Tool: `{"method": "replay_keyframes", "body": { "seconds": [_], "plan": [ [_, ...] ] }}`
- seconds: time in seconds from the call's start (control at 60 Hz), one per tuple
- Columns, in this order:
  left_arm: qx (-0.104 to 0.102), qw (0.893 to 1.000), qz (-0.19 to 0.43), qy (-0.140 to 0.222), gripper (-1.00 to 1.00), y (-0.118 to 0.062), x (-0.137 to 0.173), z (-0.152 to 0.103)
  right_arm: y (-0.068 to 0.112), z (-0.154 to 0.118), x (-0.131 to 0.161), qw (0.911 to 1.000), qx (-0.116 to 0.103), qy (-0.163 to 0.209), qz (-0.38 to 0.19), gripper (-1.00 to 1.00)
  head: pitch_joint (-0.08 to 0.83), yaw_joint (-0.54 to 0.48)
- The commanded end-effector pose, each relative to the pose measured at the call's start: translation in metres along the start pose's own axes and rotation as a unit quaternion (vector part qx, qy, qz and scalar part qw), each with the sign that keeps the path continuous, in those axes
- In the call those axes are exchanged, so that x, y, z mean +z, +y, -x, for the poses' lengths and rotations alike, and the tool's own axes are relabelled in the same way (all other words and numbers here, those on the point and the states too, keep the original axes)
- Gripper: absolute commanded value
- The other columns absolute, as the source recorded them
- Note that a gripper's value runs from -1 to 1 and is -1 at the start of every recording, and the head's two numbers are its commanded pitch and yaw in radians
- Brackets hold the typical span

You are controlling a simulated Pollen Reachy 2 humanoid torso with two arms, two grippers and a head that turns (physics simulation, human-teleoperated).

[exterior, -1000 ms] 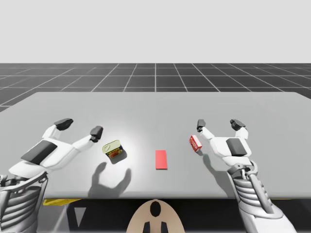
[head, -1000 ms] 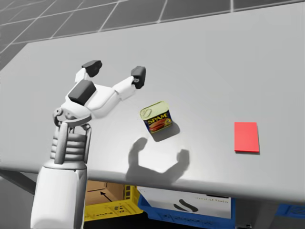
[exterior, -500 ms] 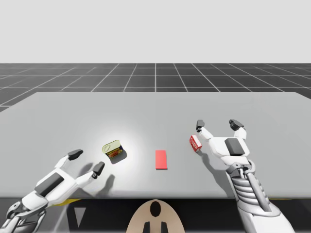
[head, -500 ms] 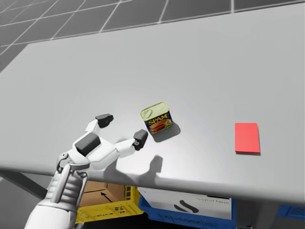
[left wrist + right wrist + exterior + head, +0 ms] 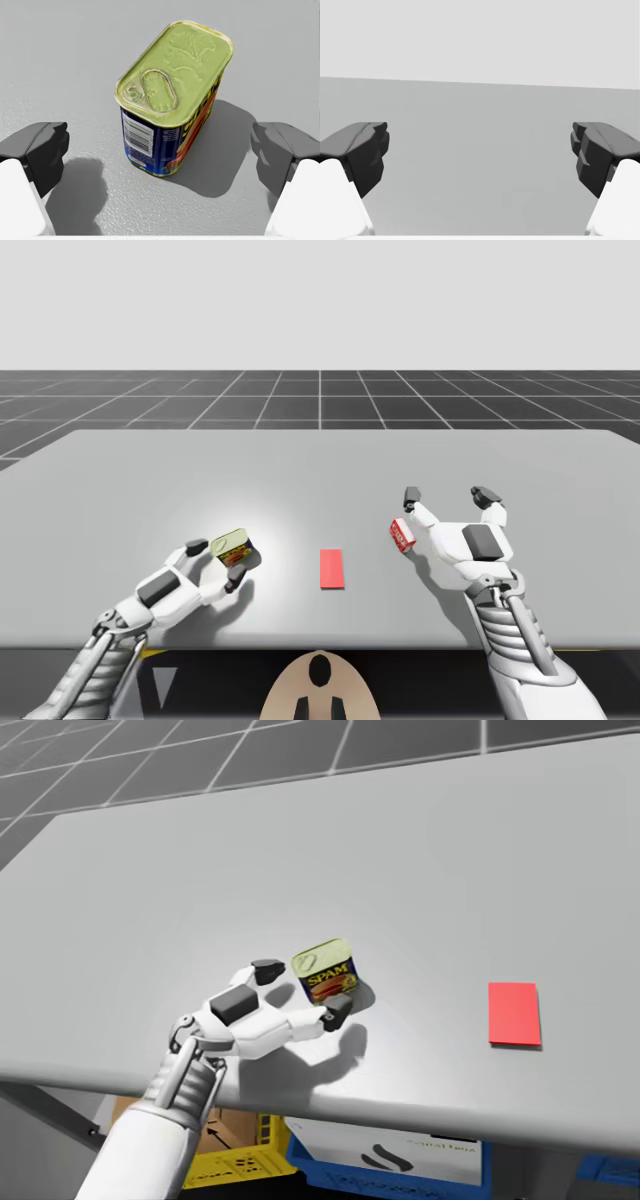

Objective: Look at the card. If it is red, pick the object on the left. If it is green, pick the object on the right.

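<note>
A red card [image 5: 331, 568] [image 5: 514, 1013] lies flat near the table's front middle. Left of it stands a blue rectangular can with a yellow-green lid [image 5: 234, 548] [image 5: 327, 974] [image 5: 170, 100]. My left gripper [image 5: 214, 564] [image 5: 302, 988] [image 5: 160, 155] is open low over the table, one finger on each side of the can, with gaps between fingers and can. Right of the card sits a small red box [image 5: 402, 535]. My right gripper [image 5: 449, 496] [image 5: 480, 150] hovers open just right of that box, holding nothing.
The grey table [image 5: 320, 460] stretches wide behind the objects. Its front edge runs close under my left forearm. Below that edge, the head view shows a yellow crate [image 5: 235, 1160] and a blue crate [image 5: 380, 1165].
My left arm dropped from left of the can toward the front edge, then came forward so its fingers now flank the can. The right arm has not moved.
</note>
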State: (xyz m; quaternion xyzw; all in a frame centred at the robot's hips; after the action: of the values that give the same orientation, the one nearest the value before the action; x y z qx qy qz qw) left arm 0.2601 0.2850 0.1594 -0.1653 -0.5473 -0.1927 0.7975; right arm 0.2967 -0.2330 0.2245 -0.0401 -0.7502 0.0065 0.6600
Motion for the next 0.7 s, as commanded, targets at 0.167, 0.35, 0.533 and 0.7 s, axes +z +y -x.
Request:
{"method": "replay_keyframes", "body": {
  "seconds": [0.167,0.35,0.533,0.7],
  "plan": [
    [-0.007,1.0,0.006,0.019,-1.0,-0.005,-0.03,-0.009,0.002,0.0,0.001,1.0,-0.006,-0.003,0.001,-1.0,0.689,0.33],
    [-0.018,1.0,0.007,0.015,-1.0,-0.007,-0.036,-0.008,0.002,-0.001,0.001,1.0,-0.005,-0.004,0.0,-1.0,0.684,0.33],
    [-0.022,1.0,0.006,0.008,1.0,-0.008,-0.034,-0.004,0.003,-0.001,0.002,1.0,-0.006,-0.004,0.001,-1.0,0.678,0.33],
    [-0.024,1.0,0.007,0.002,1.0,-0.009,-0.033,-0.005,0.003,-0.002,0.002,1.0,-0.004,-0.006,0.0,-1.0,0.648,0.33]
  ]
}}
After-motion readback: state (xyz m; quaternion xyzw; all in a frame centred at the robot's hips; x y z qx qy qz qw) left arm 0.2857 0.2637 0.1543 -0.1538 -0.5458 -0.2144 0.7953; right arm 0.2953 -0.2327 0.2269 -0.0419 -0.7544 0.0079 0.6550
